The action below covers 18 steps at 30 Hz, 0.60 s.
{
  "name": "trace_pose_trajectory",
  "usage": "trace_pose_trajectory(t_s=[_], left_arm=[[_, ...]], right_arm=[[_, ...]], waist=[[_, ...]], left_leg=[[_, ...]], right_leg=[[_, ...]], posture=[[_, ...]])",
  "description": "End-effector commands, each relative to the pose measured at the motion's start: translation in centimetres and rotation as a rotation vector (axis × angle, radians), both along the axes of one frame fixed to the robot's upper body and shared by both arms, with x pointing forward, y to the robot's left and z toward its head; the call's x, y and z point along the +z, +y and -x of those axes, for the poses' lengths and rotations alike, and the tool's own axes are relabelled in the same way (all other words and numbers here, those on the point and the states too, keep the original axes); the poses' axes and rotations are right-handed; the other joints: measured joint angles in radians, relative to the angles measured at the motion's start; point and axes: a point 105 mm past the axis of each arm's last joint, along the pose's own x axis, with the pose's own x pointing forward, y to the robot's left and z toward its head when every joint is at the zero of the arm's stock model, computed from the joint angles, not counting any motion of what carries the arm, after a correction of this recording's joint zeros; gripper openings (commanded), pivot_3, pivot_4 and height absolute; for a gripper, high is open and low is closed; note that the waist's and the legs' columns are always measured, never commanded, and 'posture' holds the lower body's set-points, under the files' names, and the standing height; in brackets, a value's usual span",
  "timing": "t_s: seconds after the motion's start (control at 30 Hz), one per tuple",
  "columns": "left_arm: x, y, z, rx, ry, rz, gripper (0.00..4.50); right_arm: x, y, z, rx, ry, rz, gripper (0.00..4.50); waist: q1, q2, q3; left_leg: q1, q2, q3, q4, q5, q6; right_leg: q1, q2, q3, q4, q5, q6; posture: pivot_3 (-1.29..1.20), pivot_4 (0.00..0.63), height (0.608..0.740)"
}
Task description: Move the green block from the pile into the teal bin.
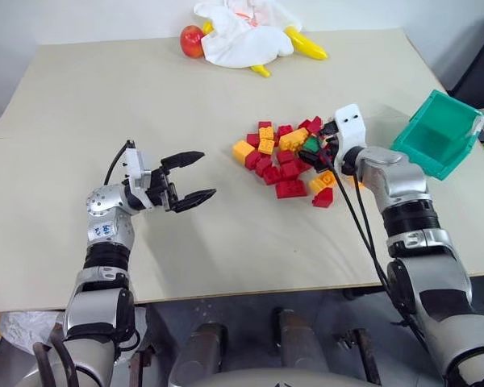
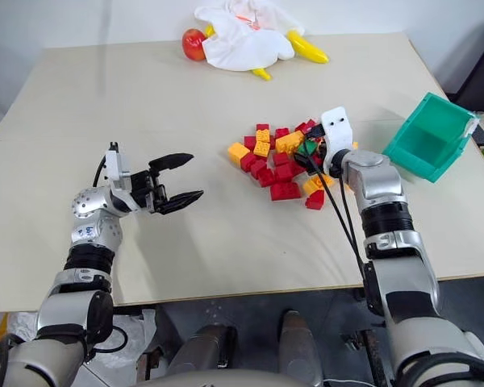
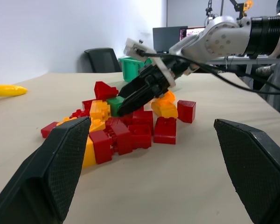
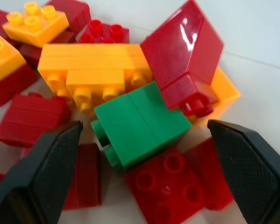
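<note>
My right gripper [image 4: 140,177] is spread wide and pointed down into the pile [image 1: 286,157] of small red and orange-yellow studded plastic bricks, with nothing between its black fingers yet. The small green studded plastic brick [image 4: 140,122], the only green one, sits in the gap between them, lying on its side on a red brick [image 4: 168,184] and wedged under a tilted red brick [image 4: 184,51] and against an orange-yellow one [image 4: 91,70]. I hold the fingers this far apart, I judge, so they can pass on either side of the green brick without knocking its neighbours.

The teal-green open-topped plastic bin [image 1: 436,133] with slanted walls stands upright just beyond my right forearm, near the table's right edge and close by for the drop.

My left gripper [image 1: 189,179] hangs over bare beige tabletop [image 1: 105,97], well apart from the pile, its fingers parted and empty, out of the way.
</note>
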Motion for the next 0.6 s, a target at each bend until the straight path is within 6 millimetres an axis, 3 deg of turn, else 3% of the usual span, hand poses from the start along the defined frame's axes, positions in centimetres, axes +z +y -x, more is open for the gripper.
trace_pose_trajectory(t_s=[0.03,0.1,0.3,0.33,0.6], left_arm=[[0.9,0.7,0.2,0.025,-0.039,0.009,4.50],[0.9,0.8,0.3,0.029,-0.039,0.008,4.50],[1.0,0.6,0.1,0.031,-0.034,0.009,4.50],[1.0,0.6,0.1,0.030,-0.034,0.009,4.50],[0.8,-0.8,-0.3,-0.010,-0.007,-0.006,4.50]], right_arm=[[0.6,1.7,-0.1,0.070,0.030,-0.016,4.48],[1.1,2.5,0.0,0.108,0.023,-0.032,4.48],[2.6,3.4,0.8,0.172,-0.020,-0.058,2.54],[2.7,3.4,0.9,0.171,-0.025,-0.056,2.40],[5.9,2.3,4.5,0.212,-0.122,-0.044,2.40]], waist=[[-0.005,0.000,0.000],[-0.008,0.000,0.000],[-0.004,0.001,0.000],[-0.004,0.001,0.000],[0.005,0.001,0.000]], left_leg=[[0.000,0.000,0.000,0.000,0.000,0.000],[0.000,0.001,0.000,0.000,0.000,0.000],[0.000,0.000,0.000,0.000,0.000,0.000],[0.000,0.000,0.000,0.000,0.000,0.000],[-0.001,0.000,0.000,0.001,0.000,0.000]], right_leg=[[0.000,0.000,0.000,0.000,0.000,0.000],[0.000,0.000,0.000,0.001,0.000,0.000],[0.000,0.000,0.000,0.001,0.000,0.000],[0.000,0.000,0.000,0.001,0.000,0.000],[-0.001,0.000,0.000,0.000,0.000,0.000]], posture=[[0.00,0.150,0.740],[0.00,0.150,0.740],[0.00,0.150,0.740],[0.00,0.150,0.740],[0.00,0.150,0.740]])
